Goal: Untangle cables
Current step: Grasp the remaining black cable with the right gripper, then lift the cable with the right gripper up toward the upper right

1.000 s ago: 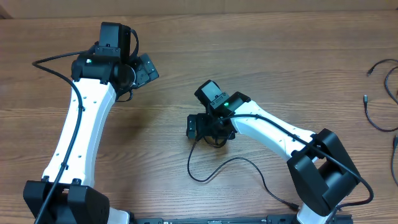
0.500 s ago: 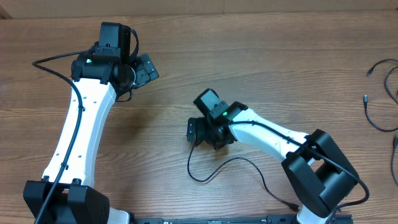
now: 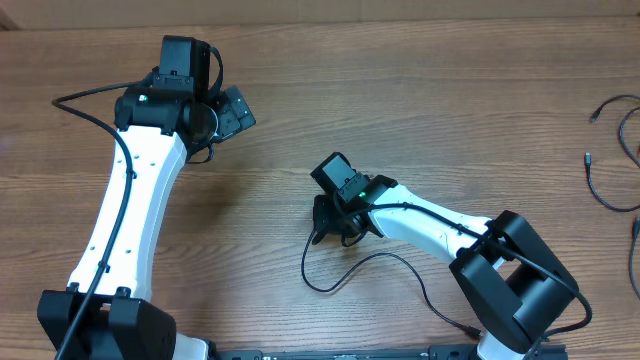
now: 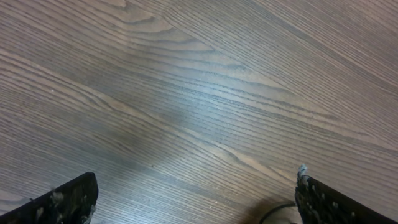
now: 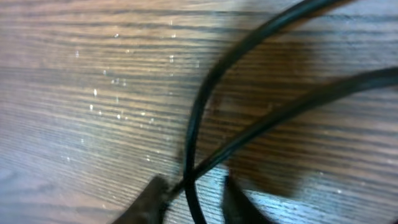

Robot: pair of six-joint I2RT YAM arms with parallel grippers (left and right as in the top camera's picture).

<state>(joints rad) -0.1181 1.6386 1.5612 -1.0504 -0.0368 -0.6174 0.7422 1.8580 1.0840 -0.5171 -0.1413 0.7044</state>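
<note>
Lowered since before, the right tool has jaws nearly together astride the cable on the bench, probably to lift it; whether it is clamped, I cannot tell. Meanwhile the left tool waits spread apart; more cables lie far right.

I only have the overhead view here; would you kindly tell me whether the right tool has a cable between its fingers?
Observer: Yes; the right wrist view shows two strands of cable crossing, one running between the fingers of the right tool, though I cannot tell whether it is pinched.
Operator: Thank you. Does the left tool hold anything?
Observer: No; its wrist view shows it open, gripping nothing.
</note>
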